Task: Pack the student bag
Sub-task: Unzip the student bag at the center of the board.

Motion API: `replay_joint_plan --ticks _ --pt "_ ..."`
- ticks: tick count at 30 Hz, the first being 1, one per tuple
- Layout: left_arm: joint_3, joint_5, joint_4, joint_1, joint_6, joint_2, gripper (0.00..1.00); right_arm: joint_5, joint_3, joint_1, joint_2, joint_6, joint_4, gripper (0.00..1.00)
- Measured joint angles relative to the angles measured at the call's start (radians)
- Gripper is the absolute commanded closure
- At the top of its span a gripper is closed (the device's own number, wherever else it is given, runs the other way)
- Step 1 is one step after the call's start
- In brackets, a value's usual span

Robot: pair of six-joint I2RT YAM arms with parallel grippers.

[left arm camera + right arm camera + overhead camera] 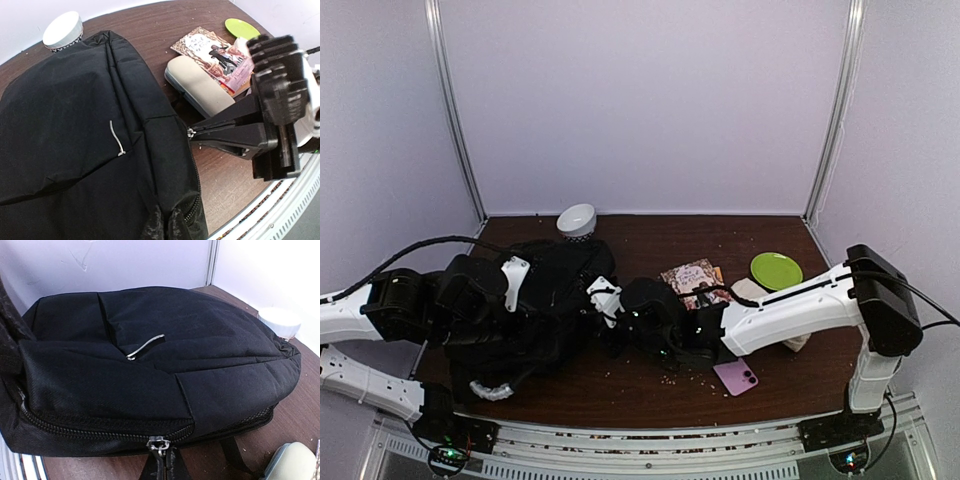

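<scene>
The student bag (555, 290) is a large black backpack lying flat at the left-middle of the table, and it fills the left wrist view (75, 125) and the right wrist view (150, 340). Its grey-white handle (490, 390) curls at the near left. My left gripper (167, 225) is shut on the bag's fabric beside the zipper track. My right gripper (166, 467) is shut on the metal zipper pull (159, 445) at the bag's side. That same gripper (192, 132) shows from the left wrist, its black fingers (225, 127) meeting at the pull (190, 132).
A white bowl (577, 220) stands behind the bag. Right of the bag lie a picture booklet (692, 277), a grey case (200, 85), a green plate (776, 270) and a pink phone (735, 377). The table's near edge (270, 210) is close to both grippers.
</scene>
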Motion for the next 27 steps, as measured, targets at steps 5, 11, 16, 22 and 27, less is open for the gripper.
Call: replay_joint_plan --ticks 5,11,16,22,27 --pt "0.0 0.014 0.009 -0.002 0.0 0.01 1.0 -0.061 -0.073 -0.001 -0.054 -0.003 0.042 1.0" --pt "-0.002 0.031 0.037 -0.003 0.0 0.058 1.0 -0.132 -0.11 -0.003 -0.07 0.001 0.048 1.0" --pt "-0.002 0.037 0.076 -0.003 0.002 0.121 1.0 -0.19 -0.128 0.007 -0.081 0.003 0.041 1.0" --pt "-0.009 0.047 0.147 -0.003 0.005 0.179 1.0 -0.249 -0.18 0.016 -0.125 0.028 0.041 1.0" --pt "-0.018 0.076 0.22 -0.003 0.009 0.235 1.0 -0.254 -0.244 0.023 -0.15 0.068 0.065 1.0"
